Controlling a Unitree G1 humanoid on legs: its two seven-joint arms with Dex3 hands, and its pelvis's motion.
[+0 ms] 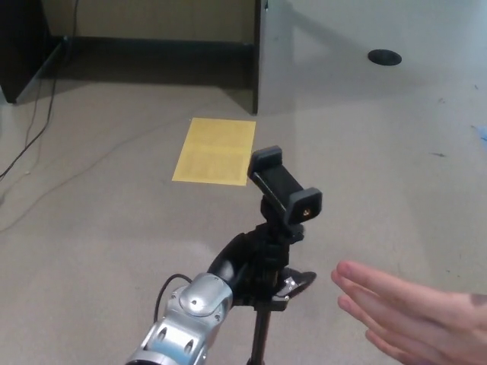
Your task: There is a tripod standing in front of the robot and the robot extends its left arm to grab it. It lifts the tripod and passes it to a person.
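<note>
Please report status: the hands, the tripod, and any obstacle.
Left robot hand shut on tripod below the phone clamp. Right robot hand not in view. Person's open hand waits at right, apart from it. No obstacle between.

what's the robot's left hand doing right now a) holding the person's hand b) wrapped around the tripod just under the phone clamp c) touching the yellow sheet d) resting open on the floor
b: the left hand is closed on the tripod just below its phone clamp, apart from the person's hand.

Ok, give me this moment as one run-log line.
stage: handover | left hand: shut on black tripod with phone clamp | right hand: not in view | person's open hand: beside tripod, not touching
</note>
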